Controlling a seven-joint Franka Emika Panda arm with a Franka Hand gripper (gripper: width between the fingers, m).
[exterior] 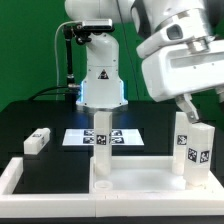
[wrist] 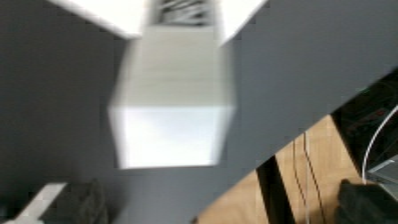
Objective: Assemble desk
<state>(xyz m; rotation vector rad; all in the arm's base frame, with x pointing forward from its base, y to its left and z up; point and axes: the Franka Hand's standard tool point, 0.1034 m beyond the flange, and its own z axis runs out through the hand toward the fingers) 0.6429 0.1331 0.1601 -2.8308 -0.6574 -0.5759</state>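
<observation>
Gripper [exterior: 185, 108] is hanging open, fingers spread wide and tilting at the top of an upright leg [exterior: 195, 150] — whether they are touching it cannot be told. That leg is standing on the tabletop [exterior: 140, 182], at its end toward the exterior view's right. A second leg [exterior: 100, 135] is standing at the tabletop's opposite end. A third leg [exterior: 38, 140] is lying well off the tabletop — toward the exterior view's left.

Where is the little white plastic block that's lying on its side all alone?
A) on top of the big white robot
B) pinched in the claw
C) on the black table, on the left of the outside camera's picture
C: the little white plastic block lies flat on the black table at the exterior view's left, with nothing gripping it.
</observation>
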